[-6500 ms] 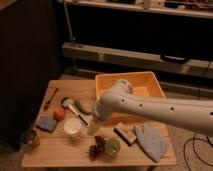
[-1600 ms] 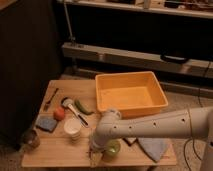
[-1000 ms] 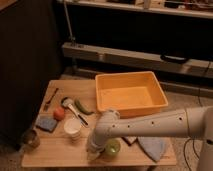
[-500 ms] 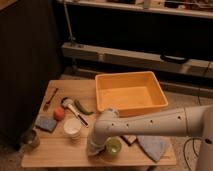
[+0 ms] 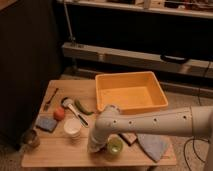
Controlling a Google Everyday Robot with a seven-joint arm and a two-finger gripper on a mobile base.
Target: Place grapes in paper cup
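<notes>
End effector [image 5: 95, 148] beside green bowl [image 5: 115, 146]

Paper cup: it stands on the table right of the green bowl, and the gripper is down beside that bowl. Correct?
No. The camera view shows the paper cup left of the green bowl, not right. It does stand on the table, with the gripper down beside that bowl.

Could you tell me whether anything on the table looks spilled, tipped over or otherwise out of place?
Nothing stands out. The paper cup and green bowl stand upright, with nothing spilled. The gripper is down at the front of the table, beside the bowl, shut; the grapes are hidden under it, so I cannot judge them.
</notes>
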